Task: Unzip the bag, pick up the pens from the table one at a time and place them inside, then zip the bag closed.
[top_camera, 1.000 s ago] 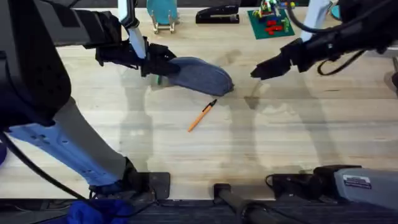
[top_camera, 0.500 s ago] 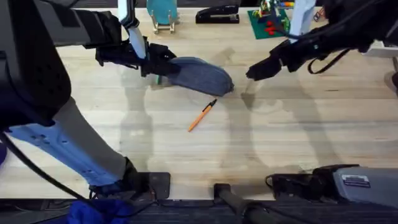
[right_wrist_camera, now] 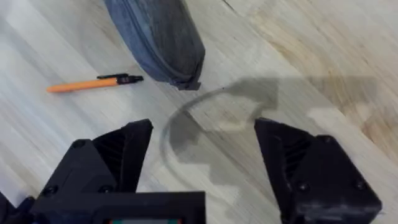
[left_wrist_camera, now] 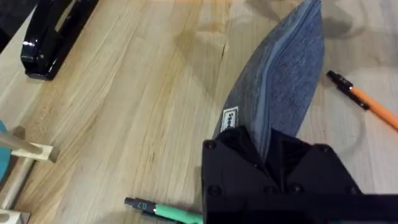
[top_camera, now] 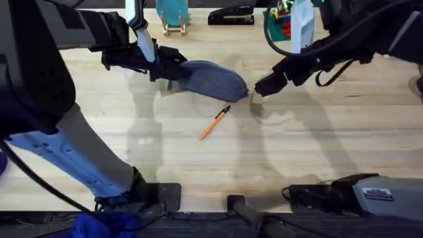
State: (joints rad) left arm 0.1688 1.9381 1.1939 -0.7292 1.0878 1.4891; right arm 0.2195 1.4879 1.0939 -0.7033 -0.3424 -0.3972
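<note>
The blue-grey bag (top_camera: pixel 213 79) lies slanted on the table (top_camera: pixel 317 152), zipper closed along its top (left_wrist_camera: pixel 281 74). My left gripper (top_camera: pixel 166 70) is shut on the bag's left end (left_wrist_camera: pixel 264 152). The green pen (left_wrist_camera: pixel 166 211) lies on the wood just beside that gripper. The orange pen (top_camera: pixel 215 123) rests a little in front of the bag, black tip toward it (right_wrist_camera: pixel 93 83). My right gripper (top_camera: pixel 260 86) hovers open just off the bag's right end (right_wrist_camera: pixel 185 81), nothing between its fingers (right_wrist_camera: pixel 118 155).
A black stapler (top_camera: pixel 231 14), a teal stand (top_camera: pixel 173 16) and a green plate of toy bricks (top_camera: pixel 285 25) line the far edge. The stapler also shows in the left wrist view (left_wrist_camera: pixel 50 34). Bare wood stretches across the front half of the table.
My right gripper has moved left and slightly nearer, closing in on the bag's right end. The left gripper, bag and orange pen have stayed put.
</note>
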